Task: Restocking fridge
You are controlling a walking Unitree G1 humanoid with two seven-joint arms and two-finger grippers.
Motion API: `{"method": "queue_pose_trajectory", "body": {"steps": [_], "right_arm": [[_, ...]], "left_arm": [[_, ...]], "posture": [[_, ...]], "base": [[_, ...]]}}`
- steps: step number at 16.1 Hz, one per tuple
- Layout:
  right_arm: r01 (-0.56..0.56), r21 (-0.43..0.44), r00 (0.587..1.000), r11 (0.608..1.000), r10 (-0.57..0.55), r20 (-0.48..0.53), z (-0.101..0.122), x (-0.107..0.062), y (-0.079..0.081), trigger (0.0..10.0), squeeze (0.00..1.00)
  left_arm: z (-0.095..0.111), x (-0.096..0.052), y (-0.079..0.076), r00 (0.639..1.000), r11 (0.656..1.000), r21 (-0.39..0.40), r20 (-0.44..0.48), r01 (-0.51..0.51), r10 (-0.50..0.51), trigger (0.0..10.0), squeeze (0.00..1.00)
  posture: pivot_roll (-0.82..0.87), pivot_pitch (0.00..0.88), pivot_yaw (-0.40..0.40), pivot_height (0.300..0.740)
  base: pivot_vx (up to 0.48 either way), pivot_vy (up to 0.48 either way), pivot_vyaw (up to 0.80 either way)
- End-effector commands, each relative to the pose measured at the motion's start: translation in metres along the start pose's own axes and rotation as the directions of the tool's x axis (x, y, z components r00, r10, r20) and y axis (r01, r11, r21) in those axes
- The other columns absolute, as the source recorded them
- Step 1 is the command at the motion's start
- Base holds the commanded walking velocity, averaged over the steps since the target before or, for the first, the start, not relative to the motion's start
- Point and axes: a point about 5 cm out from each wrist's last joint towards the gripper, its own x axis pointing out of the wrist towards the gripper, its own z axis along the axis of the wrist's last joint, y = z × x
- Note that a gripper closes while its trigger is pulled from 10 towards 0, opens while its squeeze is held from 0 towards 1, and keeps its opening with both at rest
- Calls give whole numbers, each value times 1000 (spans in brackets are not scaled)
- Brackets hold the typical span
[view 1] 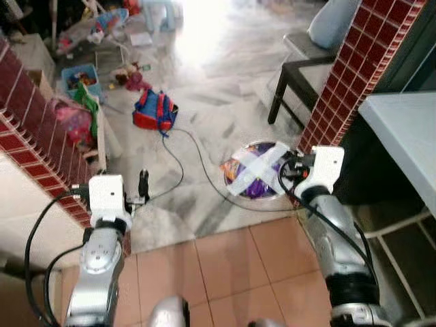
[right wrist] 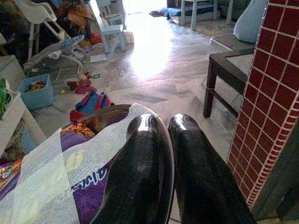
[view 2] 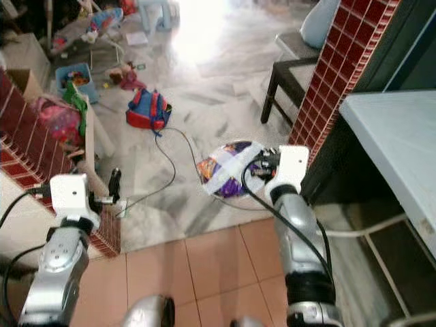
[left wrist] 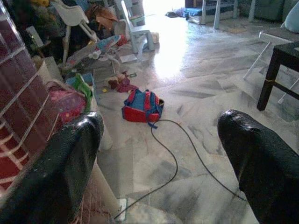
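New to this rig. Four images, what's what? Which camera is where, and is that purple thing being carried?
This is a humanoid robot with two silver arms, each ending in two black fingers. The two wide pictures come from a stereo camera on its head, looking down and forward. The other two come from cameras on its wrists, looking along the fingers.

The right gripper is closed on the rim of a round bowl of purple snack packets crossed with pale tape, held up above the floor. The left gripper is open and holds nothing.

Ahead lies a marble floor with a red and blue backpack, a black cable and scattered toys.
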Motion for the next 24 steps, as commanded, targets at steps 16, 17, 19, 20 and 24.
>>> {"method": "queue_pose_trajectory", "body": {"steps": [16, 17, 19, 20, 24], "right_arm": [[-15, -12, 999, 1000, 15, 40, 7, 7, 3, 10000, 0], [-13, -12, 999, 1000, 14, 38, 7, 7, 3, 10000, 0], [-19, -21, 999, 1000, 20, 41, 6, 6, 5, 10000, 0], [-37, -47, 998, 998, 39, 52, 8, 6, 8, 10000, 0], [-1, 4, 999, 1000, 1, 35, 6, 8, 3, 10000, 0]], "left_arm": [[-6, 8, -3, 1000, 1000, 1, -18, 19, -19, 10000, 0], [-6, 9, -3, 1000, 1000, 2, -20, 18, -18, 10000, 0], [-6, 10, -3, 1000, 1000, -1, -25, 16, -16, 10000, 0], [-7, 11, -3, 999, 1000, -14, -30, 11, -12, 10000, 0], [-8, 10, -5, 999, 1000, 4, -29, 20, -20, 10000, 0]], "posture": [[41, 0, -5, 740], [41, 0, -5, 740], [40, 0, -4, 740], [39, 0, -4, 740], [40, 0, -4, 740]], "base": [[-305, 0, 152], [-364, 0, 0], [-405, 0, 0], [-368, 315, 0], [-361, 321, 0]]}}
